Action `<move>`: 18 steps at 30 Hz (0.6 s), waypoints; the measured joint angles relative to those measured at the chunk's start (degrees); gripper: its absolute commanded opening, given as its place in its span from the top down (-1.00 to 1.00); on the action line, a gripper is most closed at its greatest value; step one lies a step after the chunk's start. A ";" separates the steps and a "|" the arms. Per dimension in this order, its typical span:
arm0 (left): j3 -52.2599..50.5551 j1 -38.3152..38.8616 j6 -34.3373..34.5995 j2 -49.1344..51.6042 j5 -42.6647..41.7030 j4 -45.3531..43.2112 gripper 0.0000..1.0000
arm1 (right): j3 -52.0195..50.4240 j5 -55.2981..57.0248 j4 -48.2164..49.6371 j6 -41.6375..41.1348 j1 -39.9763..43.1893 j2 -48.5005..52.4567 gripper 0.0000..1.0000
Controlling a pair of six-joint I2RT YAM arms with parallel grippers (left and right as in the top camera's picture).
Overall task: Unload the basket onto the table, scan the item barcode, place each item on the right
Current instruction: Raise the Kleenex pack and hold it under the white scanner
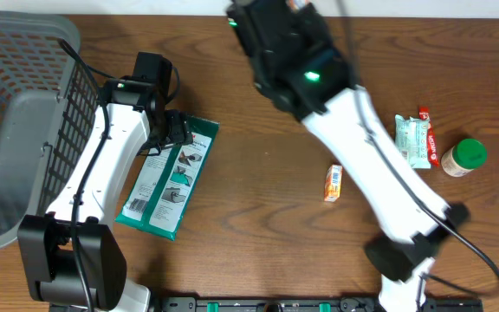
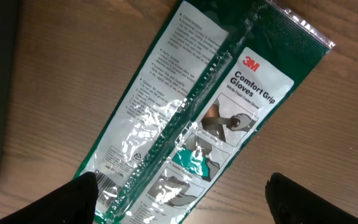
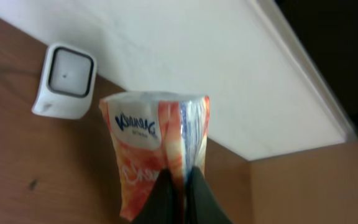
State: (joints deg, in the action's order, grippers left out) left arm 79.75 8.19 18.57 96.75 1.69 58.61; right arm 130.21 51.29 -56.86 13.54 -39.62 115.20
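Two arms are pictured at a wooden table. The right gripper is clamped shut on one end of an orange-and-white packet, which is held up at the table's far edge, beside a white scanner set at the foot of the wall; a gap is seen between packet and scanner. The left gripper is hung over a green glove pack, jaws spread wide, nothing gripped. The pack is laid flat near a basket at the left edge. Open wood is seen mid-table around a small box. A green pouch, a red tube and a bottle are grouped near the right edge.
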 measured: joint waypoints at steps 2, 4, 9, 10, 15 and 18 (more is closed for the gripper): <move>0.00 0.00 0.02 0.00 -0.02 0.02 -0.74 | -0.09 2.14 5.95 4.59 0.07 4.17 0.98; 0.00 0.00 0.02 0.00 -0.02 0.00 -0.74 | -0.11 3.61 12.57 9.51 0.13 7.98 0.98; 0.00 0.00 0.02 0.00 0.00 -0.02 -0.74 | -0.22 5.14 30.16 21.68 0.76 16.83 0.98; 0.00 0.00 0.02 0.00 -0.04 0.00 -0.74 | -0.31 5.42 33.81 24.04 1.01 18.40 0.98; 0.00 0.00 0.02 0.00 0.00 -0.04 -0.74 | -0.31 5.92 47.32 33.33 2.86 25.55 0.98; 0.00 0.00 0.02 0.00 0.02 -0.04 -0.74 | -0.31 6.10 51.06 36.59 4.22 28.76 0.98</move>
State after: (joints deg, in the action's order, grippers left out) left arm 79.75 8.19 18.59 96.75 1.72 58.57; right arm 129.91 57.39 -5.80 50.13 -35.40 143.96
